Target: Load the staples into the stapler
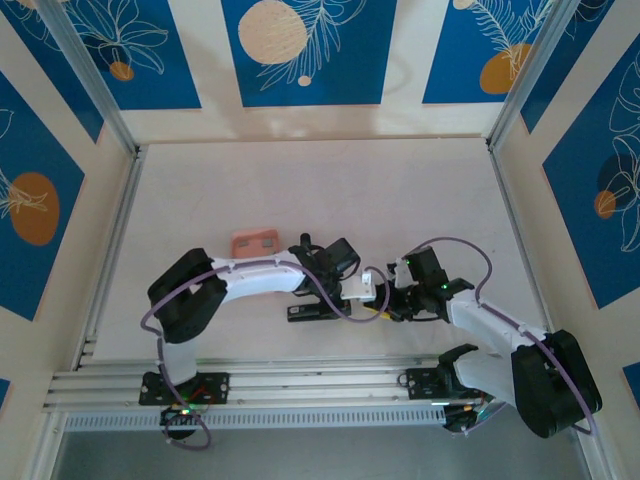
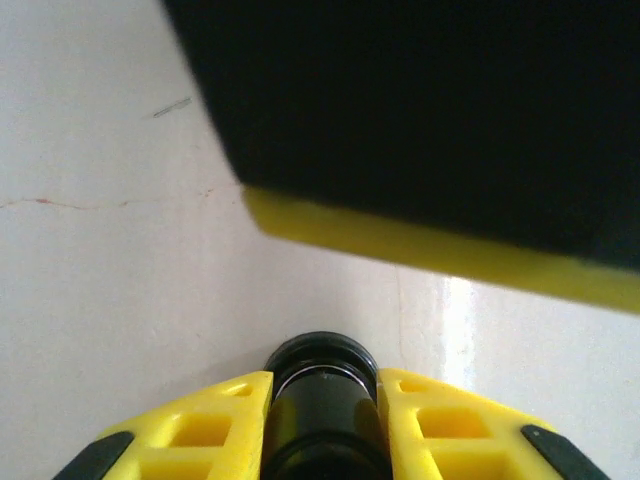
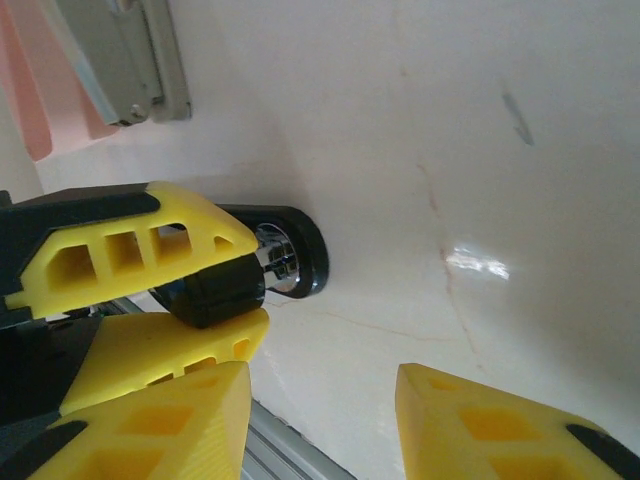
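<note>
My left gripper is shut on the stapler, which lies low over the table near the front middle. In the left wrist view the yellow fingers clamp its black body from both sides. From the right wrist view the same clamped black body ends in a chrome and black tip. A grey metal bar reaches in from the top left. My right gripper stands open just right of the stapler, nothing between its fingers; it is right of the stapler from above too. The staples are too small to make out.
A salmon-pink tray rests on the table behind the left arm, and its edge appears beside the grey bar. An aluminium rail runs along the near edge. The right gripper's black and yellow finger hangs close over the left wrist camera.
</note>
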